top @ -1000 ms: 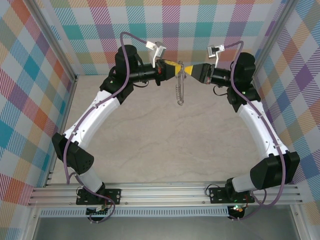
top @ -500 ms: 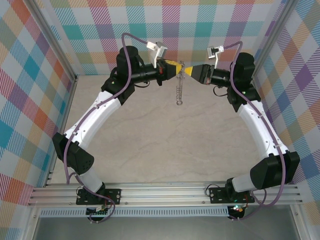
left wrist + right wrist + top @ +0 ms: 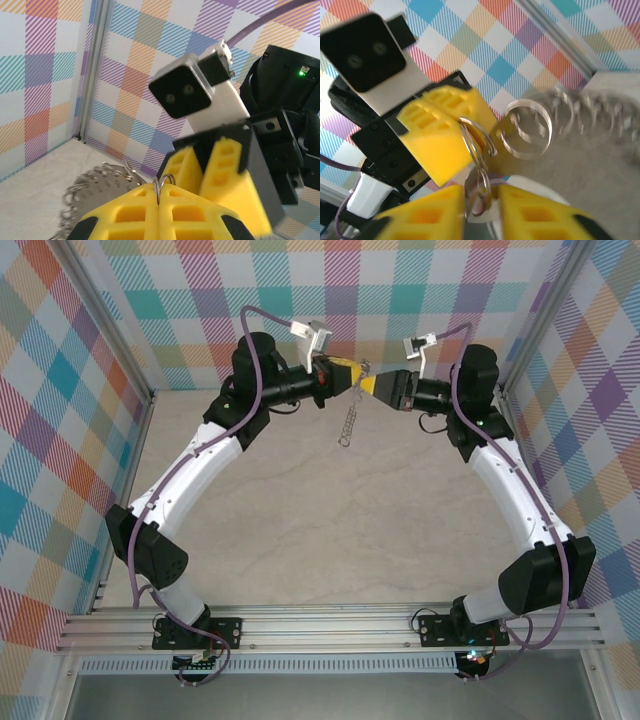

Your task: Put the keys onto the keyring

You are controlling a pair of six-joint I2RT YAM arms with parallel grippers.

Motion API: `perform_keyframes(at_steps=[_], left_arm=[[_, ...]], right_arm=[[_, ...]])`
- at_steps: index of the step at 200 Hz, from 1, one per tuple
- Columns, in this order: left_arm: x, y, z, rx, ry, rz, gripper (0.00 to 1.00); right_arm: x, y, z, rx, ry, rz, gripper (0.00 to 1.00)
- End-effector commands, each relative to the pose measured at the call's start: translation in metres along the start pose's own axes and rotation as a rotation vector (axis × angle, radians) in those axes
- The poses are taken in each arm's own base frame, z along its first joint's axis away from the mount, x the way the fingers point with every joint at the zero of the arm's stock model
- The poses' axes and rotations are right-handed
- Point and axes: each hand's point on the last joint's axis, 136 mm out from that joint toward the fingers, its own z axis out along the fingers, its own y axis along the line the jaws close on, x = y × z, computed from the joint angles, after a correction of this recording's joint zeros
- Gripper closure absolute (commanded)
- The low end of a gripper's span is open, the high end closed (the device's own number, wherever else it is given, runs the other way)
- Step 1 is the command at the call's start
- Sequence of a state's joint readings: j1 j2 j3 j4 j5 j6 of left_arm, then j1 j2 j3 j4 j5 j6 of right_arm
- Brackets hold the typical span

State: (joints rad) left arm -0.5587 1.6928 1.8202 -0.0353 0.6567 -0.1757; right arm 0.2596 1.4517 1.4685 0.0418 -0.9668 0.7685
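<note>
Since the earlier frame the keyring (image 3: 351,420) has swung out of its straight hang and now slants down to the left, its free end above the table (image 3: 330,530). The right gripper (image 3: 371,386) has pushed in closer to the left gripper (image 3: 349,377). The two meet tip to tip high at the far side of the table, close to the checked back wall.

In the left wrist view the left fingers (image 3: 130,212) are pressed together on a thin wire loop (image 3: 163,181) at the top of the keyring, with the chain drooping behind them. In the right wrist view the right fingers (image 3: 425,215) are parting around a small pale piece that I take to be the key (image 3: 480,207), right against that wire loop. Blur hides whether the key's hole has caught the wire.

The step in hand seems to be the threading itself. It should go best if the left arm holds rock steady while the chain's swing dies. The right should open further only once the key hangs on the loop.
</note>
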Motion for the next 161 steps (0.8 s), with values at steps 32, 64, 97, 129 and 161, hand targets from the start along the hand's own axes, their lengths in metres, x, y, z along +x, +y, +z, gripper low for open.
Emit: perform_keyframes(at_steps=[32, 64, 97, 129, 161], left_arm=[[-0.031, -0.013, -0.006, 0.017, -0.126, 0.038, 1.00], [-0.035, -0.013, -0.006, 0.017, -0.146, 0.024, 1.00], [-0.036, -0.011, -0.003, 0.016, -0.159, -0.003, 1.00], [-0.038, -0.009, -0.002, 0.001, -0.170, -0.021, 1.00], [-0.035, -0.008, -0.001, -0.008, -0.165, -0.027, 1.00]], right_arm=[[-0.001, 0.023, -0.040, 0.061, -0.044, -0.081, 0.63], [-0.025, 0.026, -0.059, 0.140, -0.183, -0.106, 0.59], [-0.058, 0.018, -0.057, 0.161, -0.310, -0.046, 0.61], [-0.070, 0.011, -0.039, 0.185, -0.361, 0.000, 0.60], [-0.062, 0.015, -0.014, 0.170, -0.323, -0.004, 0.61]])
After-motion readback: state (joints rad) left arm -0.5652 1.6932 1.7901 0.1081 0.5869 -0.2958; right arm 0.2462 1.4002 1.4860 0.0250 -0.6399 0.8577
